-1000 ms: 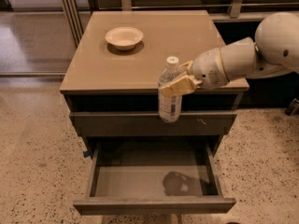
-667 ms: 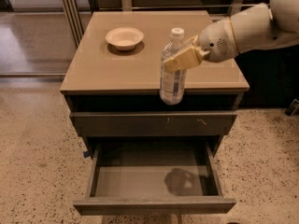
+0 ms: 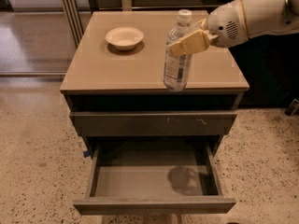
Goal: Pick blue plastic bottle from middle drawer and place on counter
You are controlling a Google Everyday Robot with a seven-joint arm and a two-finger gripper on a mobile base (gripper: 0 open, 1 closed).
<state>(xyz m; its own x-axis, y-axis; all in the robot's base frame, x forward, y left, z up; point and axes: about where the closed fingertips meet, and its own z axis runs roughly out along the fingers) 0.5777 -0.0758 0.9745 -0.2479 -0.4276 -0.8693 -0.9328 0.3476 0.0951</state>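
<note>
tool (image 3: 188, 43): clamped on upper body of blue plastic bottle (image 3: 177, 69), reaching in from right | bottle: near upright, cap up, base at front edge of bench (image 3: 117, 73), contact unclear | middle drawer (image 3: 140, 183): pulled open | bowl (image 3: 124, 37): back-left on bench

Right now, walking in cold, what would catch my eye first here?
The end effector of a white arm grips a blue plastic bottle below its cap, above the front of the counter. Below, the middle drawer stands open; a pale bowl sits on the counter's back left.
</note>
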